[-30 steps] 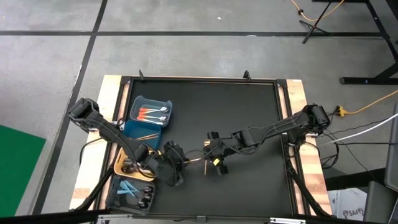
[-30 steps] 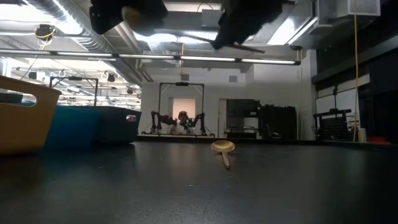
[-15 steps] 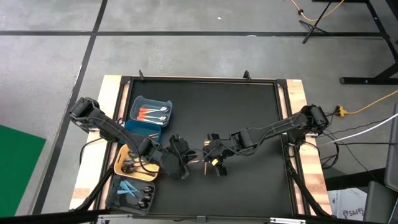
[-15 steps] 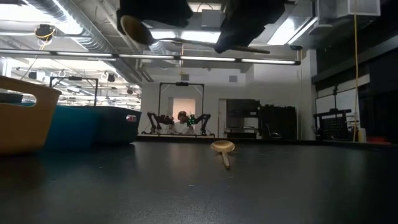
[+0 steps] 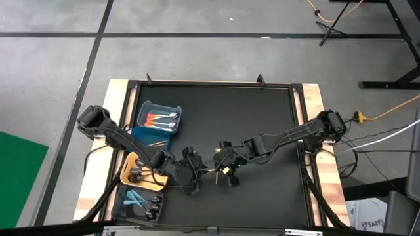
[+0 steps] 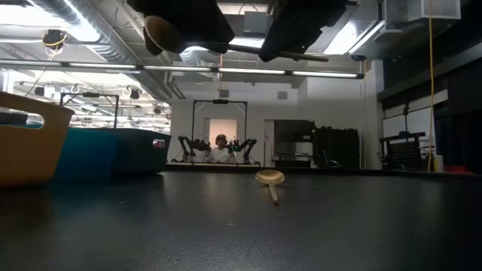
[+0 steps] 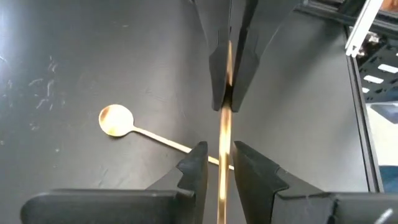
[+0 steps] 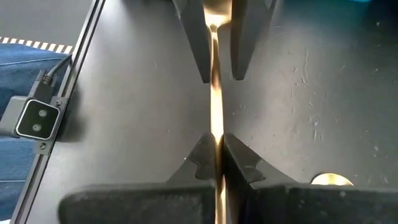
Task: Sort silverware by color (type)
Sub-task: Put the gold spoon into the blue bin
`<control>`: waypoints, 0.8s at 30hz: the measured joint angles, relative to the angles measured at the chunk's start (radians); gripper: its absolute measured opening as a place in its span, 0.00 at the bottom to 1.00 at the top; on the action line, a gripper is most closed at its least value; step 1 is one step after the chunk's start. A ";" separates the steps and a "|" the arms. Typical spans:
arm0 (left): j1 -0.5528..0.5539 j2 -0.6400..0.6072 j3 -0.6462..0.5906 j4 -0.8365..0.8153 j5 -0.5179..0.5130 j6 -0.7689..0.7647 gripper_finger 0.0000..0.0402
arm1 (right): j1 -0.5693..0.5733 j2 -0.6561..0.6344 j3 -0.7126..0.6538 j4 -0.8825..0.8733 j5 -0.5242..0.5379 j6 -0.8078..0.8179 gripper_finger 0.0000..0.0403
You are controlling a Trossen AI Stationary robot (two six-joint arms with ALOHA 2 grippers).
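Note:
A gold spoon (image 6: 241, 50) hangs high over the table, nearly level, with its bowl (image 6: 162, 34) toward the table's left. My right gripper (image 8: 214, 146) is shut on its handle. My left gripper (image 7: 221, 152) faces it from the left and is open. Its fingers stand on either side of the same handle, with a gap showing on both sides. A second gold spoon (image 7: 115, 119) lies flat on the black table below them (image 6: 269, 181). My right gripper pinches the gold spoon's handle (image 8: 214, 124) between its two fingers, coming in slanting down from the table's right. The spoon runs out ahead of the fingers toward the left gripper, lifted clear of the table. Its free handle end (image 6: 320, 58) sticks out behind the gripper.
Along the table's left edge stand a blue bin (image 5: 159, 108) with orange-handled pieces, a yellow bin (image 5: 128, 177) with dark pieces and a grey bin (image 5: 121, 203) with light blue ones. The table's far half and right side (image 5: 262, 111) show bare black surface.
My left gripper has moved toward the table's right, closing on the right gripper along the held spoon's handle, and has rolled a little. The spoon's bowl now shows clear on the left gripper's left side. The right gripper has stayed in place, shut on the handle.

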 joint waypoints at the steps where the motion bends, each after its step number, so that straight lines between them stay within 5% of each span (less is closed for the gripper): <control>1: 0.000 0.001 0.000 -0.002 0.002 0.000 0.17 | 0.000 0.000 0.000 0.001 0.000 0.000 0.00; 24: 0.005 0.001 0.000 -0.022 0.048 0.000 0.17 | 0.000 0.000 0.000 0.013 0.002 -0.001 0.00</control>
